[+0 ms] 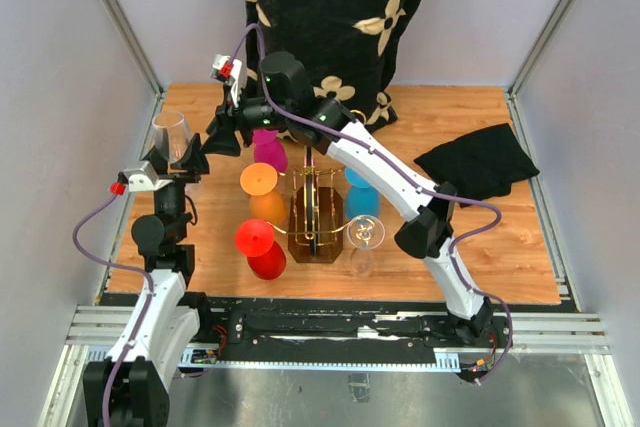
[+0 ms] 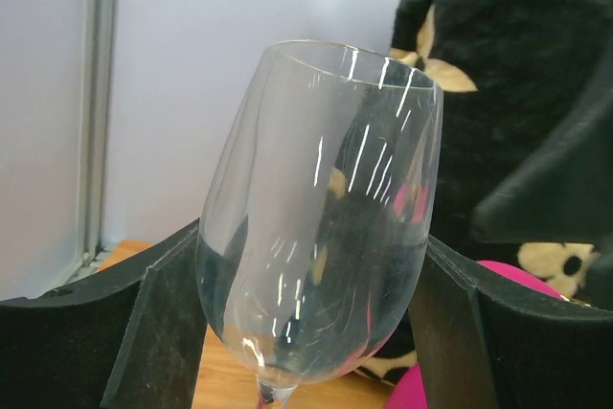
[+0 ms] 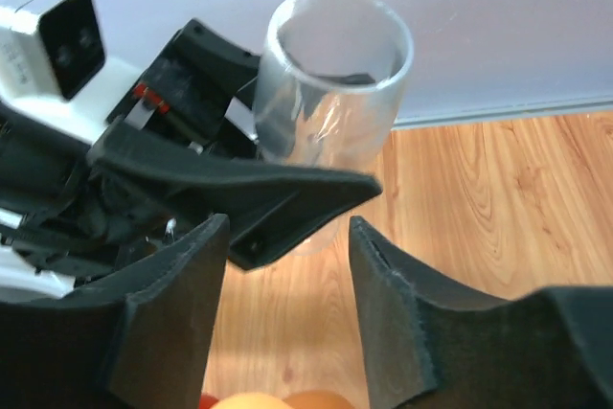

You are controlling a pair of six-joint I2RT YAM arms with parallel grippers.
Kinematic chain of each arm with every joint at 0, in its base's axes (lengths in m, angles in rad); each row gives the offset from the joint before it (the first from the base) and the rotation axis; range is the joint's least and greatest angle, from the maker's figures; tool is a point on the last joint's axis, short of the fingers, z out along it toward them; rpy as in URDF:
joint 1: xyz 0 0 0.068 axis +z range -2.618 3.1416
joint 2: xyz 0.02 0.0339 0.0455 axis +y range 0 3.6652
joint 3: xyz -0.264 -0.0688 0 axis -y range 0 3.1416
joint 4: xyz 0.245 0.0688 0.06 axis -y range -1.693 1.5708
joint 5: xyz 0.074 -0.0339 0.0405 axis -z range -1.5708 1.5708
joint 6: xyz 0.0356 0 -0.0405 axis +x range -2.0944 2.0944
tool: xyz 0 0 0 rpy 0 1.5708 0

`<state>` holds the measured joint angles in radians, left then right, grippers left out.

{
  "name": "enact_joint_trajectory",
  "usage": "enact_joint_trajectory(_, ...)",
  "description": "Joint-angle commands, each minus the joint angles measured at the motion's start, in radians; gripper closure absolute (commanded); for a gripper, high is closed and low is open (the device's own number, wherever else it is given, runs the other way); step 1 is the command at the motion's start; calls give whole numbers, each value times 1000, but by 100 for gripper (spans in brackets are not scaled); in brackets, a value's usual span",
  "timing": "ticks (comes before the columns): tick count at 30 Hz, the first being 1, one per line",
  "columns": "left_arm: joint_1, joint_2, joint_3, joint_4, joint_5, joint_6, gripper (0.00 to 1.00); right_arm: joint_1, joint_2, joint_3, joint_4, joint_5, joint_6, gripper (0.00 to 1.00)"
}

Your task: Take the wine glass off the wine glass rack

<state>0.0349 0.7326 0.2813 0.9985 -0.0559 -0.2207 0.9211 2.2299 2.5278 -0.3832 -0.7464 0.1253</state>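
1. Left gripper (image 2: 311, 246): I see its two black fingers (image 2: 144, 332) closed on the lower bowl of the wine glass (image 2: 316, 189). There is one finger on each side, and both touch the glass.
2. Wine glass: clear, rim up, leaning a little. Its stem runs out of the bottom of the left wrist view. From overhead, the wine glass (image 1: 172, 135) is held up at the left side of the table (image 1: 500, 237), well apart from the wine glass rack (image 1: 315, 209).
3. Right gripper (image 3: 285, 237): its fingers (image 3: 172, 313) are spread with nothing held between them. It points toward the wine glass and sits just beside the left gripper.
4. White camera housing (image 3: 48, 35) on the left wrist: the print along its edge is too small for me to read.
5. Wine glass rack: gold wire on a dark brown base, standing mid-table.
6. Glasses close around the rack, feet upward:
   - pink glass (image 1: 268, 150) at the back left
   - orange glass (image 1: 259, 180) on the left
   - red glass (image 1: 256, 239) at the near left
   - blue glass (image 1: 361, 194) on the right
   - second clear glass (image 1: 365, 233) at the near right
7. Black cloth (image 1: 480, 159): crumpled on the table to the right, apart from the rack.
8. Black fabric (image 1: 330, 17) with beige flower shapes: hanging in front of the table's far edge.
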Motion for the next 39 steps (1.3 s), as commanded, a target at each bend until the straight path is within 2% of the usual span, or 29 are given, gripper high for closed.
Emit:
enact_joint_trajectory(1,-6,-65,59,-125,117,-12,99,10,33,86,144,5,63,45)
enact_joint_trajectory(6,-7,-115,66,-189,209,-18,99,10,59,79,248,-62,158,27)
enact_joint_trajectory(16,-15,-164,48,-187,235,-76,100,15,85,87,285,-70,205,14)
enact_joint_trajectory(32,-33,-193,82,-150,247,-146,99,46,104,81,297,-64,220,13)
enact_joint_trajectory(37,-39,-194,78,-149,251,-145,99,58,112,92,306,-69,232,17)
enact_joint_trajectory(39,-41,-196,77,-147,253,-143,99,61,115,94,307,-72,234,23)
